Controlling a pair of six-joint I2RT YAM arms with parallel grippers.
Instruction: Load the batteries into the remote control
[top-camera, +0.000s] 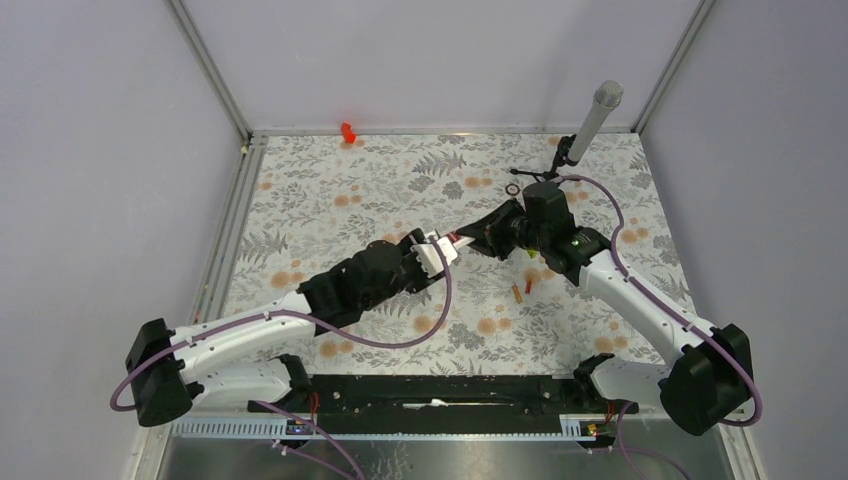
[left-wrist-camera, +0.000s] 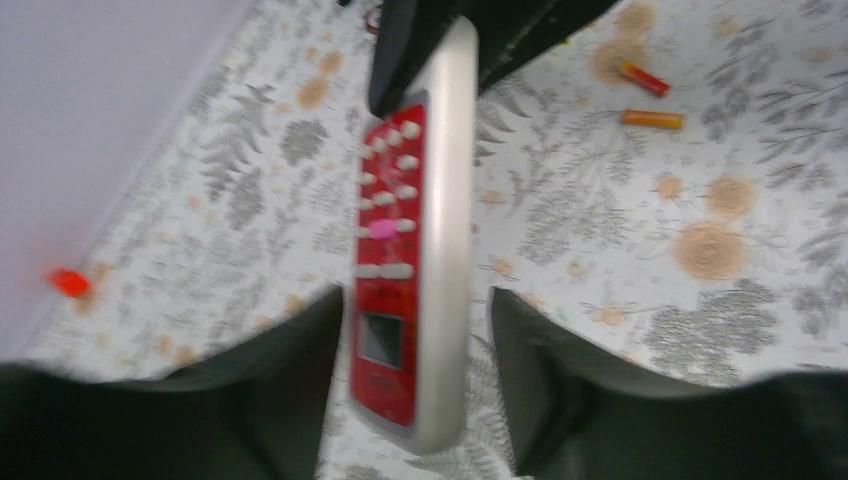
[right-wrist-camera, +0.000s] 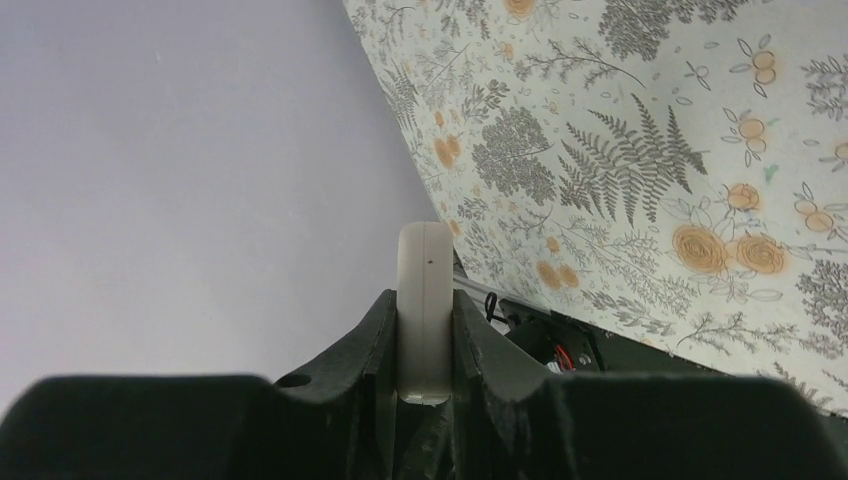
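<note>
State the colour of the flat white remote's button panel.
Red button panel, clearest in left wrist view.

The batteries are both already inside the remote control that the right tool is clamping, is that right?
No. Both batteries lie loose on the table, outside the remote control, as the left wrist view shows. The right tool does clamp it.

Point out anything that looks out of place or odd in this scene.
The remote control sits on edge in mid-air, clamped by the right fingers, left fingers straddling it. Both batteries lie loose on the tablecloth, unloaded. A small red piece lies stray at its far edge.
</note>
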